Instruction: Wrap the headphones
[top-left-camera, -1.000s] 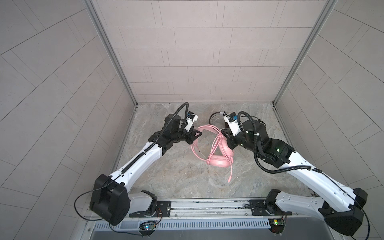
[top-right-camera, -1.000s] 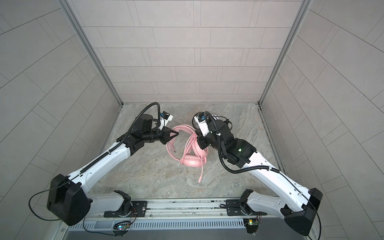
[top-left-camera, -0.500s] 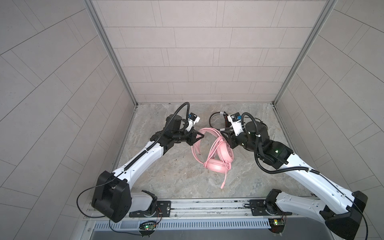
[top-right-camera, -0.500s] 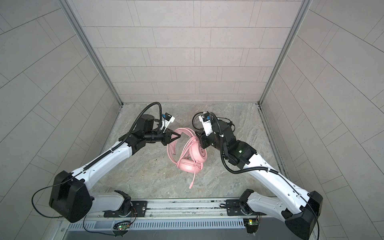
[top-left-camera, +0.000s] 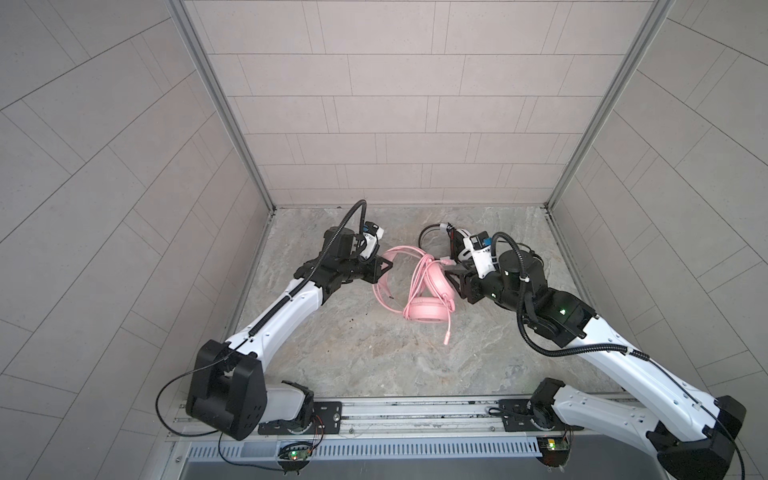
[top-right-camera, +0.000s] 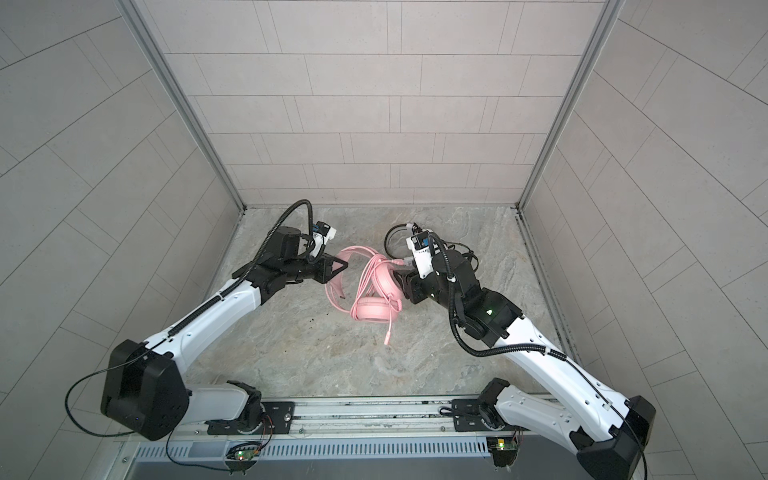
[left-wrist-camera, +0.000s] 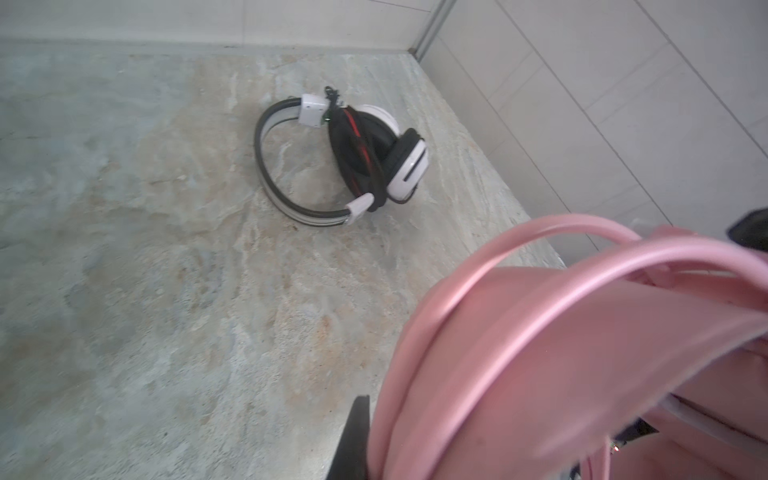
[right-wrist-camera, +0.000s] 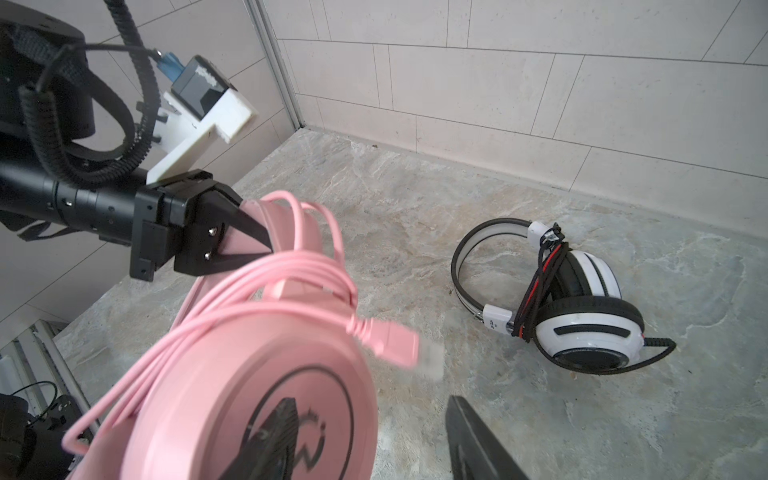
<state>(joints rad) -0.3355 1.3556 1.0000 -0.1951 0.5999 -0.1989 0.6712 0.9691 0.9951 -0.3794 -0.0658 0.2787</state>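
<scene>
**Pink headset pinched at the band; right jaws spread**

- Pink headset (top-left-camera: 424, 291) is mid-floor between the two arms. It is all pink, with round cups, and one cup face carries a dark ring with a logo.
- Its cable (top-left-camera: 417, 282) is looped several times over the band and cups. The plug (top-left-camera: 446, 337) end trails loose toward the near edge.
- Left gripper (right-wrist-camera: 257, 243) is pressed together on the pink band.
- Right gripper (top-left-camera: 451, 280) stands spread. One finger crosses the cup face and the other is off to the side with floor (right-wrist-camera: 415, 257) between, so it is clamping nothing.
- White headset (right-wrist-camera: 582, 316) lies on its side near the back wall. Its black-and-red cord is wound round the cups.
- Hard to read:
  - The plug is blurred in the right wrist view.
  - In both top views the right wrist covers most of the white headset.
  - I cannot tell whether the lower pink cup touches the floor.
</scene>
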